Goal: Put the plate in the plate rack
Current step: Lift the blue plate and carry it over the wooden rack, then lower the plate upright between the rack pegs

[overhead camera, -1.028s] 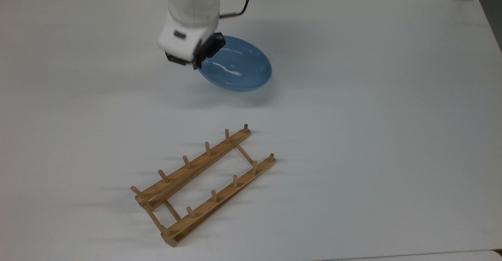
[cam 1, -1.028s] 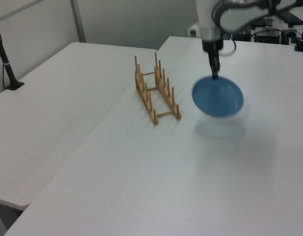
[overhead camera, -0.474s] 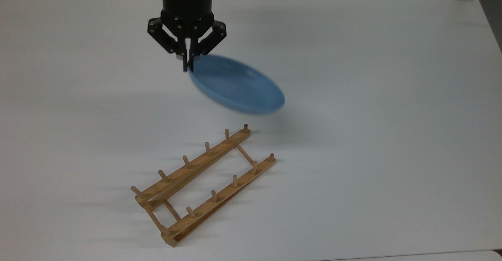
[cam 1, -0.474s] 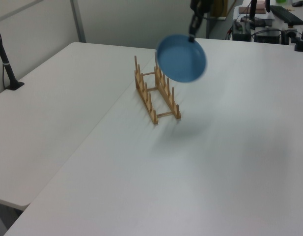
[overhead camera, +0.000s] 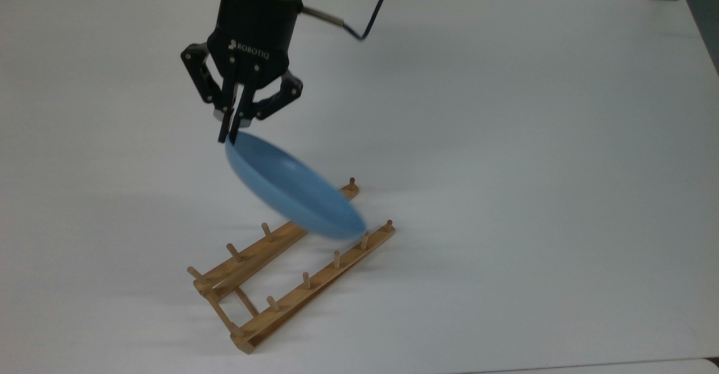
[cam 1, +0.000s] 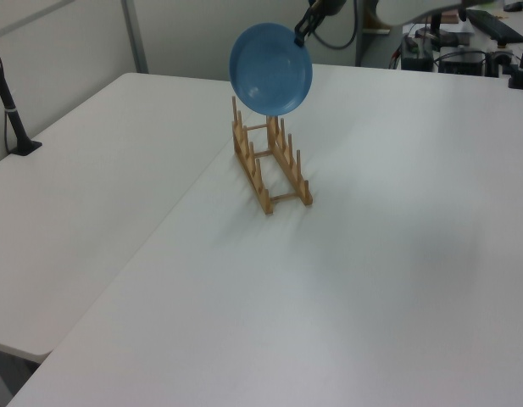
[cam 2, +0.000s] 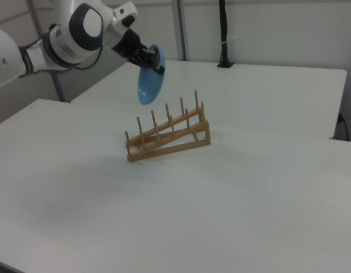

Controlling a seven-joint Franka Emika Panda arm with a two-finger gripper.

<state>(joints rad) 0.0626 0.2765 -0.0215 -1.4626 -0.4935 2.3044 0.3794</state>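
The black tool (overhead camera: 229,132) pinches the rim of the light-blue plate (overhead camera: 292,193) between its two fingers, which are closed onto the plate's upper edge. The plate hangs below the tool, lifted off the white tabletop (overhead camera: 505,138) and tipped steeply on edge. In the top view it covers part of the far rail of the wooden plate rack (overhead camera: 292,264), its lower rim close to the pegs at the top view's right end of the rack. In the left view the plate (cam 1: 270,69) faces the camera, held above the far end of the rack (cam 1: 271,163), and whether its lowest edge touches the pegs cannot be told. In the right view the plate (cam 2: 149,81) appears edge-on in the tool (cam 2: 158,64), above and behind the rack (cam 2: 168,135), which rests on the tabletop with its pegs upright.
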